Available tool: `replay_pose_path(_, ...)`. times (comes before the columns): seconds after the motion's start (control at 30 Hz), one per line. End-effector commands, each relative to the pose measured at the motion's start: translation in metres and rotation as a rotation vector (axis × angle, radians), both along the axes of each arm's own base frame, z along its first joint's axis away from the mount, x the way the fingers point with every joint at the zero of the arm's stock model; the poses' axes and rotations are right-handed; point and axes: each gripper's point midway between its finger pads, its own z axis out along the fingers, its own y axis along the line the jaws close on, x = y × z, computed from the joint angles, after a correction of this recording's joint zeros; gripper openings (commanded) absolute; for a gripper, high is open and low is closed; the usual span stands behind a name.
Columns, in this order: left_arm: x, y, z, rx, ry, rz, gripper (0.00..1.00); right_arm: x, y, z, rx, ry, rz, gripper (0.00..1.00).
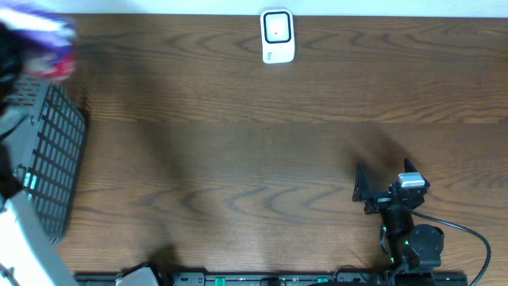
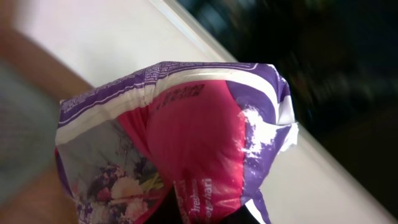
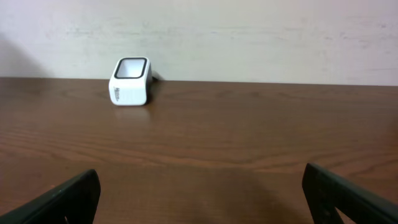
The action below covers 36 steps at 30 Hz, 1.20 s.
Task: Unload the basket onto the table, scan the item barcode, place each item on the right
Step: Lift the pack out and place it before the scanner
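Note:
A purple and pink plastic packet (image 2: 186,143) with a flower print fills the left wrist view. My left gripper (image 2: 205,218) is shut on its lower end, and only dark bits of the jaws show. From overhead the packet (image 1: 44,40) is a blur held off the table at the far left corner. I see no barcode on it. The white scanner (image 1: 277,36) stands at the back edge, middle. My right gripper (image 1: 384,176) hovers open over the front right of the table with nothing in it, and it faces the scanner (image 3: 130,81). Both its dark fingers (image 3: 74,196) show low in the right wrist view.
A grey plastic basket (image 1: 48,159) stands upright at the left edge of the brown wooden table (image 1: 238,159). A pale wall (image 3: 249,37) rises just behind the scanner. The right arm's cable (image 1: 468,238) loops near the front right corner.

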Motion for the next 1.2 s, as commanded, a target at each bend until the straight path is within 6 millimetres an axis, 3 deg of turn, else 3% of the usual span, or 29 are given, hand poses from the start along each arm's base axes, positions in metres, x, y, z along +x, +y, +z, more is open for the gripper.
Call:
replay_pose_path(0.0,0.039,-0.069,-0.030,0.030,0.061,-0.278,0.07,0.000,-0.001,0.000,0.000,-0.001,-0.002,0.99)
replay_pose_path(0.17,0.081,-0.155,-0.089,0.068,0.189,-0.533,0.08,0.000,-0.001,0.000,0.000,-0.001,-0.002,0.99)
replay_pose_path(0.27,0.091,-0.201,-0.138,0.097,0.307,-0.659,0.08,0.000,-0.001,0.000,0.000,-0.001,-0.002,0.99)
replay_pose_path(0.47,0.087,-0.256,-0.254,0.231,0.645,-0.735,0.07,0.000,-0.001,0.000,0.000,-0.001,-0.002,0.99)
replay_pose_path(0.6,0.077,-0.295,-0.296,0.293,0.729,-0.841,0.09,0.000,-0.001,0.000,0.000,-0.001,-0.002,0.99)
replay_pose_path(0.67,0.072,-0.310,-0.312,0.322,0.753,-0.880,0.17,0.000,-0.001,0.000,0.000,-0.001,-0.002,0.99)
replay_pose_path(0.77,0.069,-0.319,-0.334,0.412,0.796,-0.863,0.51,0.000,-0.001,0.000,0.000,-0.001,-0.002,0.99)
replay_pose_path(0.87,0.072,-0.317,-0.331,0.453,0.784,-0.836,0.54,0.000,-0.001,0.000,0.000,-0.001,-0.002,0.99)
replay_pose_path(0.97,0.081,-0.309,-0.300,0.446,0.694,-0.804,0.66,0.000,-0.001,0.000,0.000,-0.001,-0.002,0.99)
replay_pose_path(1.07,0.095,-0.279,-0.261,0.471,0.603,-0.692,0.71,0.000,-0.001,0.000,0.000,-0.001,-0.002,0.99)
replay_pose_path(1.17,0.107,-0.226,-0.212,0.519,0.507,-0.498,0.75,0.000,-0.001,0.000,0.000,-0.001,-0.002,0.99)
